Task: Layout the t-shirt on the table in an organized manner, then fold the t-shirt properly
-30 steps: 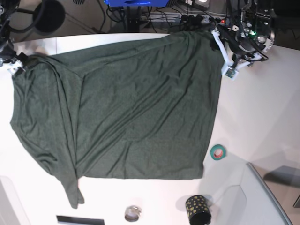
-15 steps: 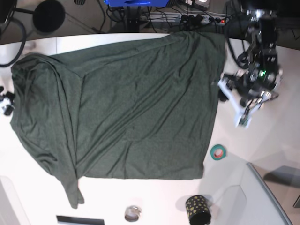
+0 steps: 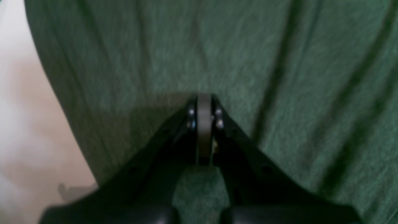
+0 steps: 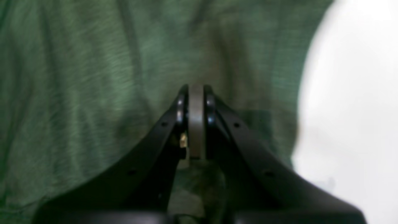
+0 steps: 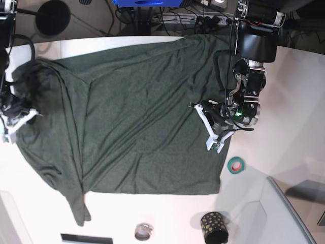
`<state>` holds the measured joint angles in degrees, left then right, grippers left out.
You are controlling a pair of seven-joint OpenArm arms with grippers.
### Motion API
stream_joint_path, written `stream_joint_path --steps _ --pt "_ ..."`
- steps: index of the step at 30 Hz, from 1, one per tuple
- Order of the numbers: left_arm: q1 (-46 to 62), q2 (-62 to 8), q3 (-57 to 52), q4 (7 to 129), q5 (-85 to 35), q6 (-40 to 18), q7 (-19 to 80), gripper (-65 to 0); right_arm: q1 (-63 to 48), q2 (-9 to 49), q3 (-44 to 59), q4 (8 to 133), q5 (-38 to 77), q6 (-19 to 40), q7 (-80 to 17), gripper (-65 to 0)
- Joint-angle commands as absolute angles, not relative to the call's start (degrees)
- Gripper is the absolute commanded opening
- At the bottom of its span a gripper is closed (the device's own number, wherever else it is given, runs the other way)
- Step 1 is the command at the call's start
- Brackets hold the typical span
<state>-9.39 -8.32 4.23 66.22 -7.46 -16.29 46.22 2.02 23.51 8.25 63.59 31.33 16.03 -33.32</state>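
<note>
The dark green t-shirt (image 5: 147, 117) lies spread across the white table (image 5: 284, 101), with creases and a folded-over strip along its left side. My left gripper (image 5: 213, 127) hovers over the shirt just inside its right edge. In the left wrist view, the left gripper (image 3: 204, 99) is shut, with green t-shirt (image 3: 279, 62) beyond it and table (image 3: 25, 124) to the left. My right gripper (image 5: 18, 118) is at the shirt's left edge. In the right wrist view the right gripper (image 4: 196, 90) is shut over the t-shirt (image 4: 77, 77), beside bare table (image 4: 357, 93). No fabric shows between either pair of jaws.
A teal tape roll (image 5: 235, 164) lies just right of the shirt's lower right corner. A black cup with gold dots (image 5: 214, 227) and a metal ring (image 5: 143, 231) sit near the front edge. A grey bin (image 5: 284, 213) fills the front right corner. Cables run behind the table.
Both arms left the shirt's back corners and came forward, the left arm then moving in over the shirt's right side. Both grippers went from open to shut.
</note>
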Motion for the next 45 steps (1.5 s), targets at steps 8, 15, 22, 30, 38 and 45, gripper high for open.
stream_joint_path --steps 8,15,22,30,38,45 --pt "-11.21 -10.86 4.00 66.95 -7.25 -16.04 45.49 -65.0 6.73 25.36 7.96 47.69 31.69 16.13 -25.80 -63.3" --pt "-12.09 -9.71 3.82 61.14 3.03 -16.04 41.89 -65.0 6.73 26.86 8.31 44.09 26.86 15.87 -23.25 -63.5" --pt "-12.26 -9.54 -0.92 63.43 1.89 -16.04 40.66 -65.0 4.79 26.86 10.33 54.37 26.15 15.96 -23.25 -62.9" --pt "-5.85 -8.31 -7.87 82.68 1.89 -16.40 49.10 -65.0 22.99 26.68 7.87 51.65 16.48 16.31 -23.08 -32.3" --pt "9.19 -8.31 -9.80 96.13 1.89 -16.40 49.54 -65.0 44.26 22.90 -8.66 12.44 6.55 16.22 4.26 -22.8" --pt "17.63 -8.22 -9.36 102.11 -1.10 -16.40 49.36 -65.0 42.77 22.11 -9.10 6.37 6.46 10.86 7.25 -23.0"
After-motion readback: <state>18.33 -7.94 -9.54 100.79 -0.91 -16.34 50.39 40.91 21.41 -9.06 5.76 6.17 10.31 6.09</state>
